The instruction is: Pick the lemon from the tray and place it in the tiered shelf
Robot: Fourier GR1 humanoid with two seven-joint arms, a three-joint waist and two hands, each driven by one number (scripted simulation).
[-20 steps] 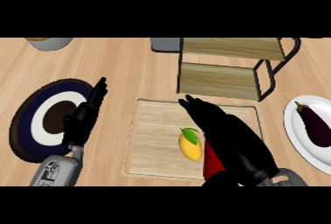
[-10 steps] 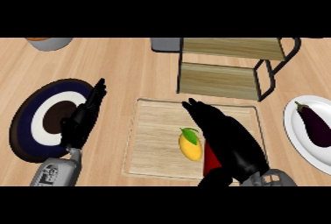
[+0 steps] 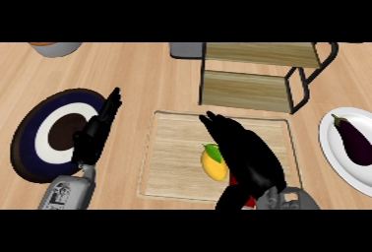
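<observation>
lemon [image 3: 213, 164] lying on the wooden tray [image 3: 174, 147], slightly right of centre, green leaf end toward the shelf. right hand [image 3: 243, 152] positioned over the tray just beside the lemon's right flank, fingers extended toward the shelf, not curled round the fruit; nothing held. contact between palm and lemon not resolvable from the head view. left hand [image 3: 98, 130] resting open at the view's left, fingers straight, lying across the edge of the dark round plate [image 3: 33, 142]; nothing held.

probable faults from this state:
- lemon rolling or sliding left across the tray if pushed by the closing hand; cause: rounded body on a smooth board, hand approaching from one side only.
- pinch at the tapered end instead of the middle; cause: hand set alongside, not above, the fruit.
- collision with the black frame of the tiered shelf [image 3: 258, 74] during transfer; cause: narrow gap between the two wooden tiers and upright posts at the right side.

surroundings: shelf just beyond the tray's far edge, directly ahead of the hand. white plate [image 3: 338, 157] carrying an aubergine [image 3: 355, 141] to the right, near the tray. grey container [image 3: 187, 49] behind the shelf's left corner; bowl [image 3: 54, 47] at far left, well apart. nothing lying between lemon and shelf.
</observation>
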